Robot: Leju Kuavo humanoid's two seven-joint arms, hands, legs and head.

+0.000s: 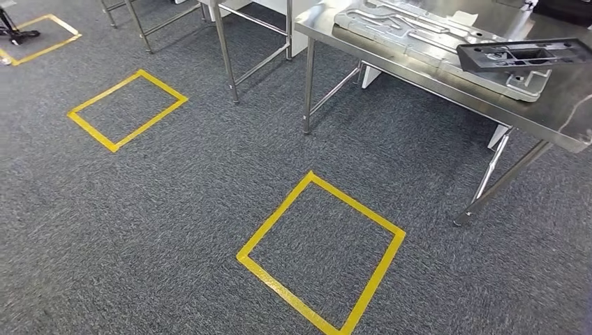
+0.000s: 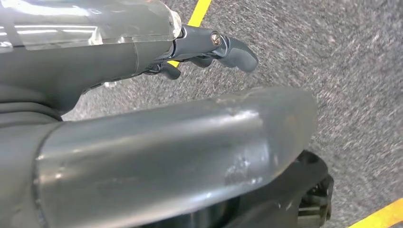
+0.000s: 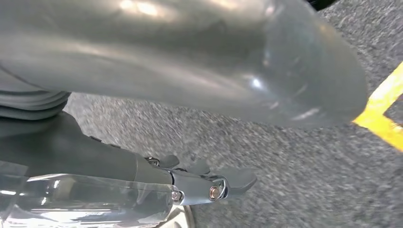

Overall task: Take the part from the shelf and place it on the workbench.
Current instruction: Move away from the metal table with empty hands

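From the head camera I look down on grey carpet [image 1: 174, 209] marked with yellow tape squares; the nearest square [image 1: 321, 252] lies low in the middle, a second square [image 1: 127, 109] sits further off to the left, and a third [image 1: 38, 38] shows in the far left corner; a steel workbench [image 1: 558, 118] runs across the upper right, standing on thin metal legs; on its top lies a large pale grey moulded tray [image 1: 419, 38], and a dark flat part [image 1: 523, 54] rests on the tray's near end, close to the bench's front edge; more metal table legs [image 1: 227, 56] stand behind on the left; I can read no writing or labels anywhere. In the left wrist camera I see my left hand [image 2: 209, 47] hanging above the carpet; its dark fingers [image 2: 237, 51] are stretched out and apart from the thick grey thumb [image 2: 180, 152], with nothing between them; a strip of yellow tape [image 2: 199, 10] shows past the fingers. In the right wrist camera my right hand [image 3: 209, 183] hangs above the carpet likewise; its fingers [image 3: 240, 179] lie extended, well apart from the broad thumb [image 3: 214, 57], and hold nothing; yellow tape [image 3: 382, 111] crosses the carpet near the thumb's tip.
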